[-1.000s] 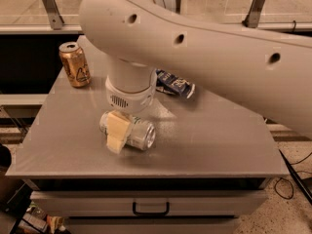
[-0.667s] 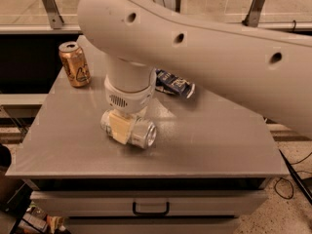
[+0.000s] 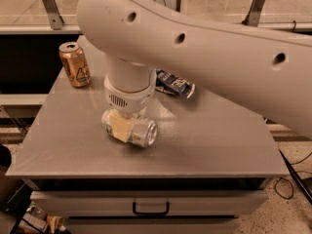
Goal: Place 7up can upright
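Observation:
The 7up can (image 3: 144, 132) lies on its side on the grey table (image 3: 214, 140), near the front left, with one shiny silver end facing front right. My gripper (image 3: 123, 126) comes straight down onto it from the big white arm. Its cream fingers (image 3: 122, 127) straddle the middle of the can and are closed on it. The can rests on the table top. The far part of the can is hidden behind the wrist.
A gold can with black markings (image 3: 74, 64) stands upright at the table's back left. A dark blue packet (image 3: 174, 83) lies behind the arm near the middle back. The table's front edge and a drawer with a handle (image 3: 150, 209) lie below.
The gripper has closed on the lying can. The can has stayed in about the same spot on the table.

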`<state>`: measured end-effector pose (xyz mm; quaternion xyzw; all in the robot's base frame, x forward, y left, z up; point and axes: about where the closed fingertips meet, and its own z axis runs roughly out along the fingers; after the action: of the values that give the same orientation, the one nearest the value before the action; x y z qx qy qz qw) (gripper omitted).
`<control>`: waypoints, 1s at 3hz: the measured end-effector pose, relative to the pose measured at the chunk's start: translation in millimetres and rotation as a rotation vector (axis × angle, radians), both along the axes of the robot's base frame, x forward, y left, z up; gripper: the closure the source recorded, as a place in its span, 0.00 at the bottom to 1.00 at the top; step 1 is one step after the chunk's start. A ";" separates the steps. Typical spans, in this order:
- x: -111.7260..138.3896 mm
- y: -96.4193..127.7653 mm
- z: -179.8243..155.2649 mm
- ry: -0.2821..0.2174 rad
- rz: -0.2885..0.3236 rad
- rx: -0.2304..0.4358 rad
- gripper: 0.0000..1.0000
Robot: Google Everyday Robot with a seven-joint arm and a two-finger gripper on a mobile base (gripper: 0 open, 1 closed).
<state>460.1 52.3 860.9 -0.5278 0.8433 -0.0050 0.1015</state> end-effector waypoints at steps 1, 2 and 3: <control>-0.6 0.0 1.6 -0.004 0.000 0.001 1.00; -0.6 0.0 1.6 -0.004 0.000 0.001 1.00; 4.0 -3.3 18.6 -0.042 0.026 0.028 1.00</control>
<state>464.1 48.9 879.5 -0.5372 0.8339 -0.0028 0.1267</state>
